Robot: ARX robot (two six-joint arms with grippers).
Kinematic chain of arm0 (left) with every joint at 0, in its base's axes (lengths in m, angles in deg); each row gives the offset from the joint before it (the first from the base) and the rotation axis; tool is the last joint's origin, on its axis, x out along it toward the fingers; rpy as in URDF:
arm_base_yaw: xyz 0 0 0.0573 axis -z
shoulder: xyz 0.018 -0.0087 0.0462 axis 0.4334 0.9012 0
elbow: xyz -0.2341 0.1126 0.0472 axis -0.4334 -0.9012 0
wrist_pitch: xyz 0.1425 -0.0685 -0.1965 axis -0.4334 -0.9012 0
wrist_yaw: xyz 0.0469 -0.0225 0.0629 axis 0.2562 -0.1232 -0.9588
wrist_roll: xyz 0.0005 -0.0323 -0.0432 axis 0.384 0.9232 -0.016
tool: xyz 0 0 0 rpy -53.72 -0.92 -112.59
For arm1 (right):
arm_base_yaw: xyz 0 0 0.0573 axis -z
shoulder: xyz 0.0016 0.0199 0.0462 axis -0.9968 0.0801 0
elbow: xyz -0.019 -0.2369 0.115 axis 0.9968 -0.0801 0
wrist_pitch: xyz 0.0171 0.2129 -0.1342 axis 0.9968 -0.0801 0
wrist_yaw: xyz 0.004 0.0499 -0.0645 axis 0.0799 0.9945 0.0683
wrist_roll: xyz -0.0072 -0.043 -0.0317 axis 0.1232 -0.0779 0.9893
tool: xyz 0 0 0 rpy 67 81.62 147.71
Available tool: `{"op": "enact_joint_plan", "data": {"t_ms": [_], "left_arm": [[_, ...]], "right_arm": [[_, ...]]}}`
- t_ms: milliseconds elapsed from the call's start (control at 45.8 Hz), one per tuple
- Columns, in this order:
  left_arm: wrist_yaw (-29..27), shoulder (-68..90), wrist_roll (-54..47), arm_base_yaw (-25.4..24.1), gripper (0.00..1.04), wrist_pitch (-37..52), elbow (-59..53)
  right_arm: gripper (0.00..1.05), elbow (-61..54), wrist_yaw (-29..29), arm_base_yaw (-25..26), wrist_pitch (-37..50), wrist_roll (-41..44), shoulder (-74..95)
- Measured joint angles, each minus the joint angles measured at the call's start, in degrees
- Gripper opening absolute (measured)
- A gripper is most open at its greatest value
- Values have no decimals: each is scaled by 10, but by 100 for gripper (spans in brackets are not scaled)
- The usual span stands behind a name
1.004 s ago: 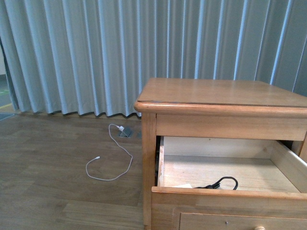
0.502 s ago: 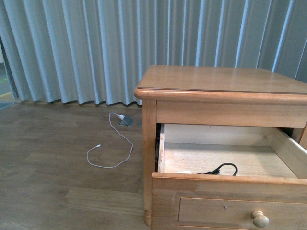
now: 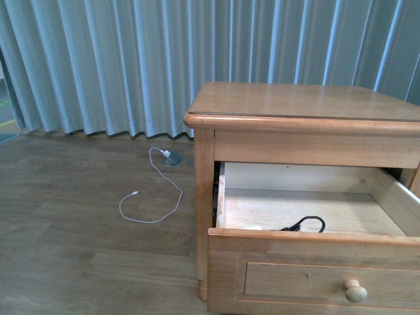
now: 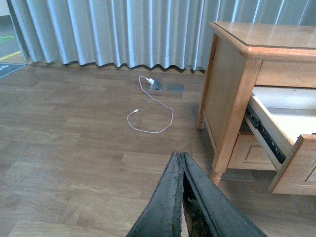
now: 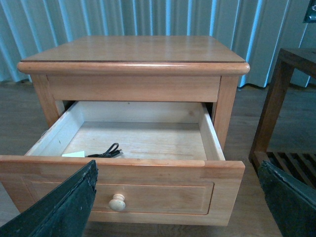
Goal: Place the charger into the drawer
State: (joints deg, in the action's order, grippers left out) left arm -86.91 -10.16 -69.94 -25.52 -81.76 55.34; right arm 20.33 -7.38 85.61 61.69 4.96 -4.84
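The drawer (image 3: 308, 272) of the light-brown nightstand stands pulled open, round knob (image 3: 355, 291) on its front. The charger lies inside near the front: its black looped cable (image 3: 306, 224) and a sliver of its white block (image 3: 252, 228) show over the front panel. In the right wrist view the cable (image 5: 106, 151) and white block (image 5: 74, 154) lie in the drawer's near corner. My right gripper (image 5: 177, 170) is open and empty, in front of the drawer front (image 5: 163, 190), apart from it. My left gripper (image 4: 178, 157) is shut and empty, over the floor beside the nightstand.
A thin white cable (image 3: 154, 197) with a small plug lies on the wood floor by the pleated curtain (image 3: 131, 59). A dark wooden side table (image 5: 279, 94) stands beside the nightstand. The nightstand top (image 3: 302, 102) is bare.
The front view has shifted: the nightstand sits higher in frame and the drawer front with its knob has come into sight. The charger has not moved in the drawer.
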Motion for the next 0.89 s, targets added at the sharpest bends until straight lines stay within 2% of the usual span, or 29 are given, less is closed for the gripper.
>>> {"op": "enact_joint_plan", "data": {"t_ms": [65, 87, 196, 262, 415, 655, 895], "left_arm": [[0, 0, 0, 0, 4, 0, 0], [0, 0, 0, 0, 7, 0, 0], [0, 0, 0, 0, 27, 0, 0], [0, 0, 0, 0, 38, 0, 0], [0, 0, 0, 0, 63, 0, 0], [0, 0, 0, 0, 100, 0, 0], [0, 0, 0, 0, 99, 0, 0]], "right_arm": [[96, 0, 0, 0, 0, 0, 0], [96, 0, -2, 0, -3, -2, 0], [96, 30, -14, -18, -146, -42, 18], [96, 33, -11, -31, -168, -49, 53], [96, 60, 11, -48, -123, -75, 189], [96, 138, 9, -93, 18, -99, 452], [96, 233, -18, -136, 111, -106, 675]]}}
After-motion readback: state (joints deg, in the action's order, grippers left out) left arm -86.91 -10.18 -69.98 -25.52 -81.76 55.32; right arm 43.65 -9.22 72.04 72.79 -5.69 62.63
